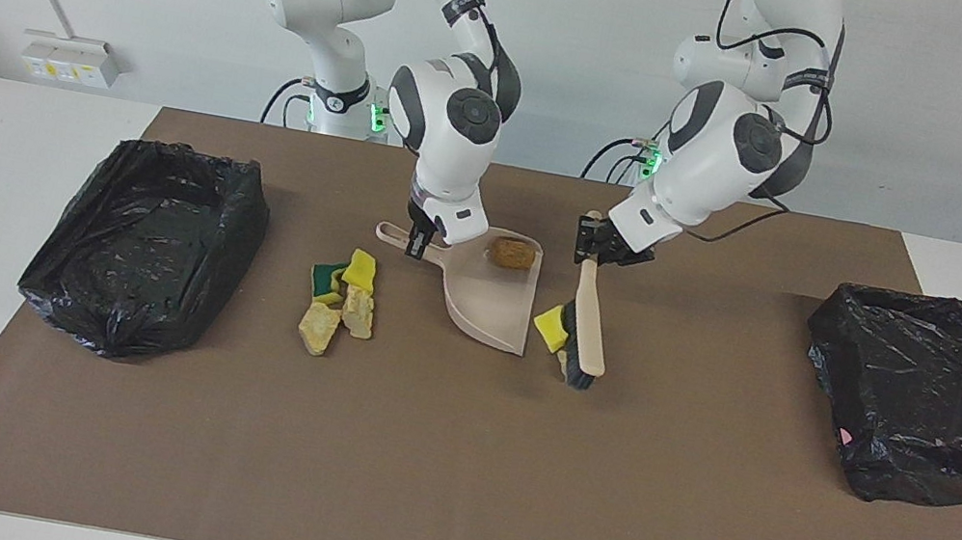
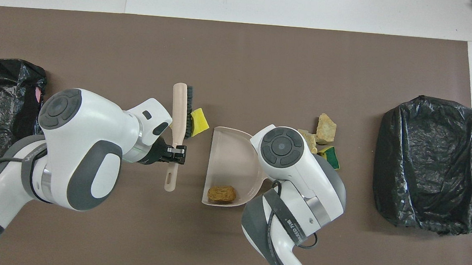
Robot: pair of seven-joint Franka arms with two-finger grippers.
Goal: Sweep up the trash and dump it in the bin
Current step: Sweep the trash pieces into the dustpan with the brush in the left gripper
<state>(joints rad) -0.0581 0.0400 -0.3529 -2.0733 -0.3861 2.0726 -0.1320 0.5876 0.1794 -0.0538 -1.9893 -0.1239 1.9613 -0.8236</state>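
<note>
Lettering shows on the arms' grey bands in the overhead view, but only part of it can be read. Left gripper [image 1: 591,245] is clamped on the smooth beige handle of the brush [image 1: 589,323], whose dark bristles are held above the matte brown mat [image 1: 446,479], toward the left arm's end from the dustpan [image 1: 490,306]. One yellow sponge wedge [image 1: 550,327] sits tight against the bristles, between brush and pan. A pale scrap may lie under the brush head; I cannot tell.

Right gripper [image 1: 418,243] is clenched on the dustpan's loop handle, the beige plastic scoop flat on the mat near its middle. Inside, at the walled end nearest the robots, sits the brown cork-like lump [image 1: 512,253], rough and blocky.

Toward the right arm's end from the pan, a cluster of scraps [image 1: 341,301]: crumbly beige foam chunks and yellow-green sponge bits, touching each other.

Crinkled, glossy black-bagged bins stand by each end of the mat: one [image 1: 145,243] at the right arm's end, one [image 1: 927,396] at the left arm's.
</note>
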